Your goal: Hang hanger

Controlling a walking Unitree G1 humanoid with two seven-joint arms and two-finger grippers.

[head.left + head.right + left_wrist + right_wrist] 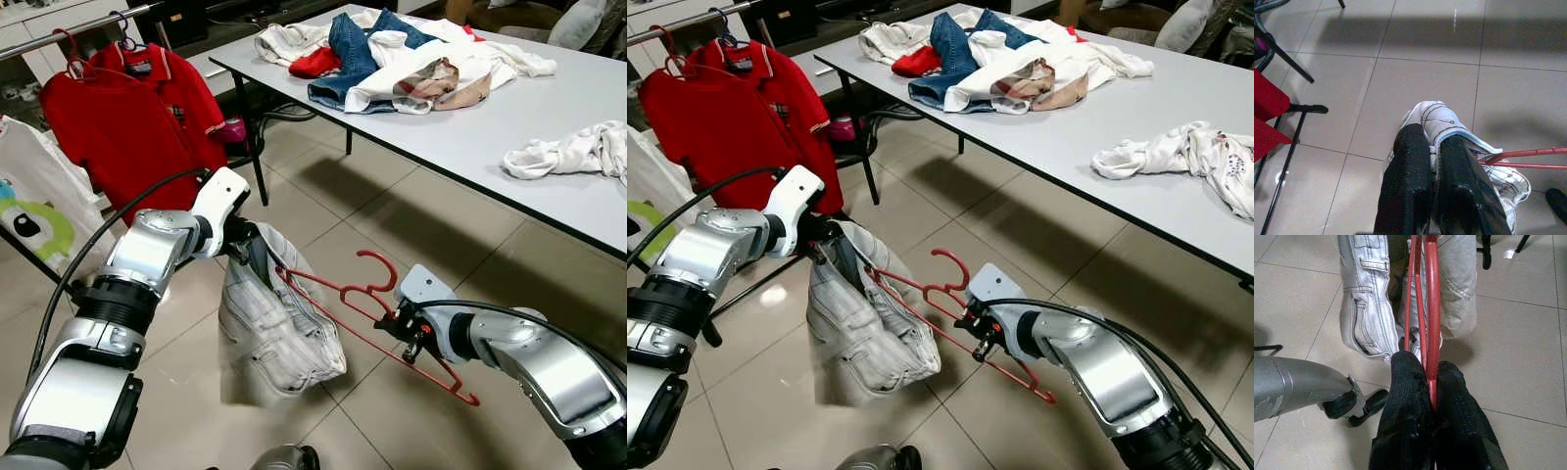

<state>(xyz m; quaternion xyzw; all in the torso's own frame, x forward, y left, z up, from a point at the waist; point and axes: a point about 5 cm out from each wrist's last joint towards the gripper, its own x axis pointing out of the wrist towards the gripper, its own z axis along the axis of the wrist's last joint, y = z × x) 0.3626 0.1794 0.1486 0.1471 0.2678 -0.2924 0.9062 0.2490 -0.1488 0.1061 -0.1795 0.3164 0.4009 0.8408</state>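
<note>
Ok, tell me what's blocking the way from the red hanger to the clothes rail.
Nothing visible blocks it. The red hanger, one end inside the pale jeans, is held over open floor; the rail stands to the robot's left, with a red shirt already hanging there.

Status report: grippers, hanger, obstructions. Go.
Left gripper shut on pale jeans, held above floor. Right gripper shut on red hanger, one end inside the jeans. Rail to the left, red shirt already hanging there.

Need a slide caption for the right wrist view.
Right gripper clamps the red hanger, pale jeans around its far end above tiled floor.
</note>
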